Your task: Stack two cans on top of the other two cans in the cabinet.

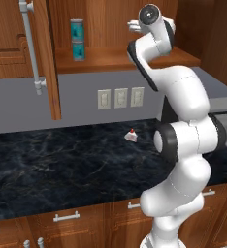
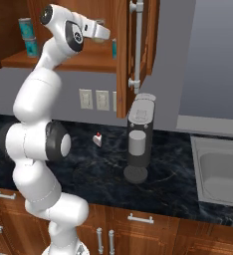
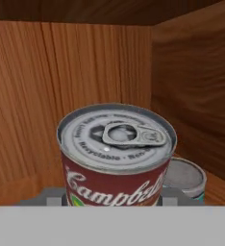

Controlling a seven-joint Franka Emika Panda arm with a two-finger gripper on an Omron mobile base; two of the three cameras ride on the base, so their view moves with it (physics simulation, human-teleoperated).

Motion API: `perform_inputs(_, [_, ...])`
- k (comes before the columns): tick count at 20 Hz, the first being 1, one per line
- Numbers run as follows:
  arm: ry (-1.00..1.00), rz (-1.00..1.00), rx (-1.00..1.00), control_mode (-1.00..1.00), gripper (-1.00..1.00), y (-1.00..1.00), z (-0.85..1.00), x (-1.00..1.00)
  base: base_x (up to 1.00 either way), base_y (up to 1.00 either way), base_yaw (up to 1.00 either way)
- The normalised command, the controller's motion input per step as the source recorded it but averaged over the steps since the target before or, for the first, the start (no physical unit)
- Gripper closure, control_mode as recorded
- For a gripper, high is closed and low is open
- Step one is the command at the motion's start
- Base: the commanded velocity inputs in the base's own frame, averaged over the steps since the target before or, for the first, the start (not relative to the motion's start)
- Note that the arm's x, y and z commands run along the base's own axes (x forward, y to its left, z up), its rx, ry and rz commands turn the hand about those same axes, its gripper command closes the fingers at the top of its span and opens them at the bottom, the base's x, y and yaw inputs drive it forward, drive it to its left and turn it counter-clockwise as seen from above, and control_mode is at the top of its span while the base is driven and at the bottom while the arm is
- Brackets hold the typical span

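Note:
A silver-lidded can [image 3: 115, 158] with a red band and white script sits between my fingertips, and my gripper [image 3: 112, 197] is shut on it. Just behind it to the right, lower down, stands a teal can [image 3: 185, 178] on the shelf near the cabinet's side wall. My gripper [image 1: 132, 25] reaches into the open reddish-brown cabinet [image 1: 115, 60] above the shelf. At the shelf's left end one teal can [image 1: 77, 28] stands stacked on another teal can [image 1: 78, 50]. From the right base view that same teal stack [image 2: 28, 37] stands left of my gripper [image 2: 106, 35].
The cabinet door [image 1: 50, 58] hangs open with its long silver handle [image 1: 30, 43]. Below lies a black marble counter [image 1: 62, 164] with a small red-and-white item [image 1: 130, 136]. A grey machine [image 2: 138, 144] stands under the right door [image 2: 123, 60], and a sink [image 2: 220, 169] lies further right.

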Motion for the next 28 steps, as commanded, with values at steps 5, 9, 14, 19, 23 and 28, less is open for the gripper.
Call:
perform_inputs(5, [0.01, -0.17, 0.0, -1.0, 1.0, -0.24, 0.24, 0.04, 0.0, 0.0, 0.0])
perform_inputs(9, [0.06, -0.15, 0.0, -1.0, 1.0, -0.22, 0.29, 0.03, 0.0, 0.0, 0.0])
perform_inputs(14, [0.03, -0.12, 0.0, -1.0, 1.0, -0.28, 0.1, 0.02, 0.0, 0.0, 0.0])
perform_inputs(19, [0.01, -0.07, 0.0, -1.0, 1.0, -0.12, -0.08, 0.02, 0.0, 0.0, 0.0])
perform_inputs(23, [0.0, -0.03, 0.0, -1.0, 1.0, -0.1, -0.12, 0.09, 0.0, 0.0, 0.0])
perform_inputs(28, [0.0, -0.02, 0.0, -1.0, 1.0, -0.13, -0.09, 0.16, 0.0, 0.0, 0.0])
